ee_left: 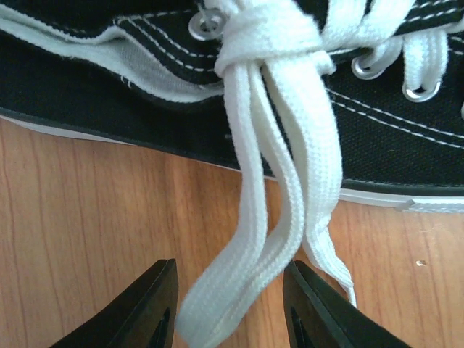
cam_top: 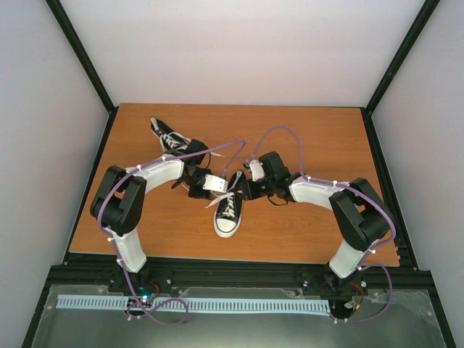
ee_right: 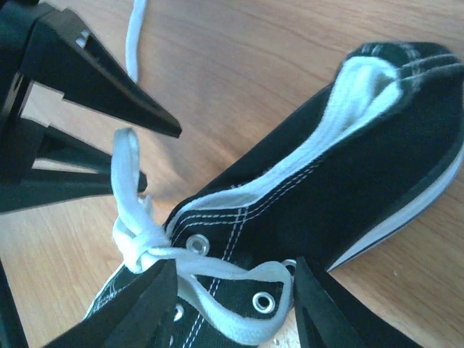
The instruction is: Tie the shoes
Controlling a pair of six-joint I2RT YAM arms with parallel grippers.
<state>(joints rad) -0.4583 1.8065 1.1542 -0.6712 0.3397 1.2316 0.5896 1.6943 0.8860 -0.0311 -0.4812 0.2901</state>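
One of the shoes (cam_top: 228, 208), black canvas with a white toe cap, lies mid-table with its toe toward me. The other shoe (cam_top: 168, 135) lies at the back left. My two grippers meet over the near shoe's laces, the left gripper (cam_top: 219, 187) on its left and the right gripper (cam_top: 243, 190) on its right. In the left wrist view a white lace loop (ee_left: 243, 290) hangs from the knot (ee_left: 272, 40) between the open jaws of the left gripper (ee_left: 230, 264). In the right wrist view the right gripper (ee_right: 234, 264) stands open around a second lace loop (ee_right: 239, 330) over the eyelets.
Bare orange-brown wood (cam_top: 304, 130) surrounds the shoes. Black frame rails (cam_top: 232, 272) run along the near edge, and white walls close in the sides and back. A loose lace end (ee_right: 134, 32) trails on the wood beyond the left gripper's fingers (ee_right: 109, 80).
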